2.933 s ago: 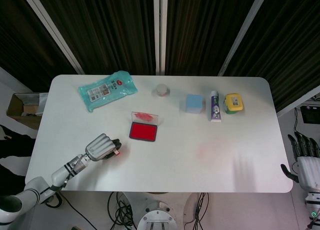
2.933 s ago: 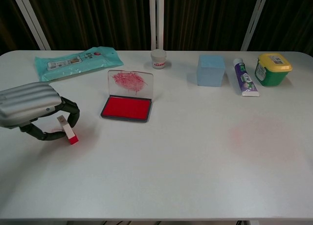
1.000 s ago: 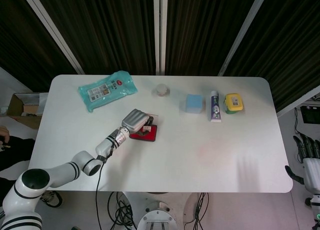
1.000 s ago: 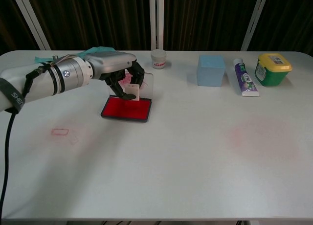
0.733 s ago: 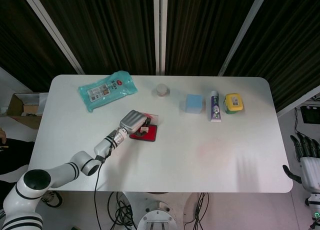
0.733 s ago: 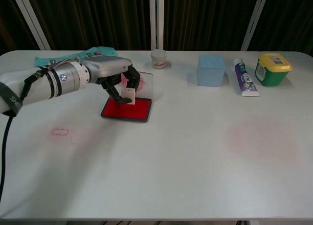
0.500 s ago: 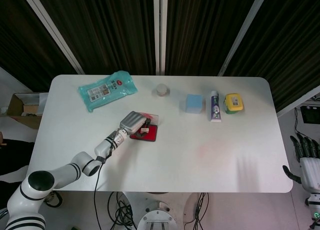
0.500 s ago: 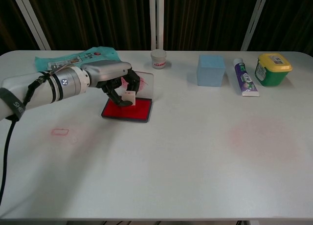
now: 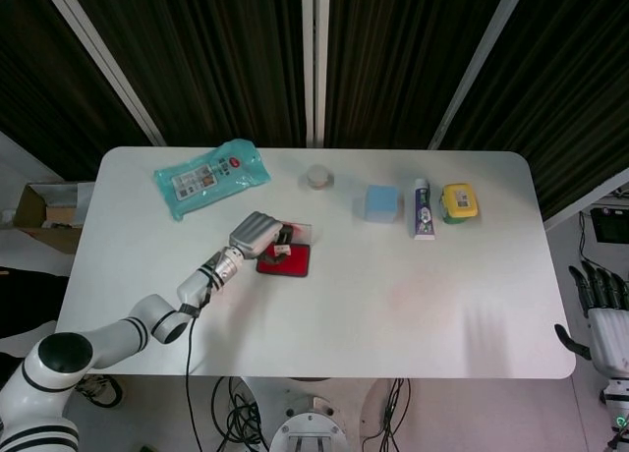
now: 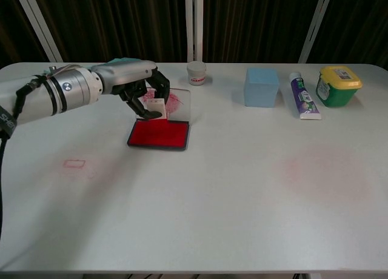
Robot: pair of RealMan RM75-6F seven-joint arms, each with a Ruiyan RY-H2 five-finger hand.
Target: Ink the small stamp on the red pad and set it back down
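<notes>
Left hand (image 10: 136, 88): fingers clamped on small stamp (image 10: 155, 107), above red pad (image 10: 157, 134). Right hand (image 9: 598, 314): fingers apart, off the table (image 10: 242, 188).

A white rectangular table with rounded corners (image 9: 472, 275) stands before dark pleated curtains (image 9: 226, 49) crossed by pale slanted metal bars (image 9: 98, 54). Black cables (image 9: 236, 413) lie on the floor beneath the table, and an open cardboard box (image 9: 44, 216) sits at its left end.

Even, bright overhead light fills both views, with mild glare on the white table (image 10: 242, 188). Only a soft shadow lies beneath the left hand (image 10: 136, 88); focus is sharp, and the backdrop behind it is dark.
</notes>
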